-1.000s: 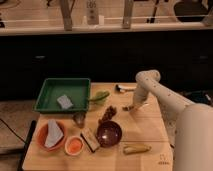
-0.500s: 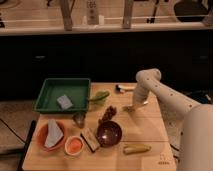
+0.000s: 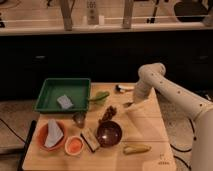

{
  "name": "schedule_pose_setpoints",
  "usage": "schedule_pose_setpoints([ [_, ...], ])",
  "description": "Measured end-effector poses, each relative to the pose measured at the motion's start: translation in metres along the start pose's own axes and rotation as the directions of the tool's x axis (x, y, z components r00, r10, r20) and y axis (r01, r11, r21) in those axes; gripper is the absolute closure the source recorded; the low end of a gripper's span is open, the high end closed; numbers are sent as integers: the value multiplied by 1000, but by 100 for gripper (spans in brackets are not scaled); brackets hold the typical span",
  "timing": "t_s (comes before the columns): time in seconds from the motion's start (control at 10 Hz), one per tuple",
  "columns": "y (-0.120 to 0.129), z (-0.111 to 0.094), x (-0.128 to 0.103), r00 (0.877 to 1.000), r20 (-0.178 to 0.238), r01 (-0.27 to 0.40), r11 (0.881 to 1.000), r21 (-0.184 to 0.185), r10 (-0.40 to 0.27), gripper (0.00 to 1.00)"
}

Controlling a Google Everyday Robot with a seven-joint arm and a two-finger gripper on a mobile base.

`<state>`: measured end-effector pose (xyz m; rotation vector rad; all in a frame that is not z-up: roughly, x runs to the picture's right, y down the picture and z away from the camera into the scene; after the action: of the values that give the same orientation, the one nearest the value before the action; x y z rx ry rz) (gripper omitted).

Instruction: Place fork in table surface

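The gripper (image 3: 131, 105) has risen away from the worktop (image 3: 145, 127) since a second ago, fingers closed, seemingly holding the fork (image 3: 128, 105).

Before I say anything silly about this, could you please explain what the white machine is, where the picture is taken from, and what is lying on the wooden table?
The white machine is a robot arm reaching in from the right; it ends in a two-finger gripper, shut, low over the table surface right of centre. Something slim sits at its tip, probably the fork, though I cannot make it out clearly. The single camera looks down on the table from the front; its mounting is not known. On the table: a green tray holding a grey block, a dark bowl, an orange plate with a pale cloth, a small orange cup, a yellowish banana-like item, and a black-headed utensil.
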<state>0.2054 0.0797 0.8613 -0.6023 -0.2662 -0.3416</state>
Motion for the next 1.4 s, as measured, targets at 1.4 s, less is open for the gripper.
schedule_pose_setpoints([
  [1.4, 77, 39, 3, 994, 19, 111, 983, -147, -109, 100],
])
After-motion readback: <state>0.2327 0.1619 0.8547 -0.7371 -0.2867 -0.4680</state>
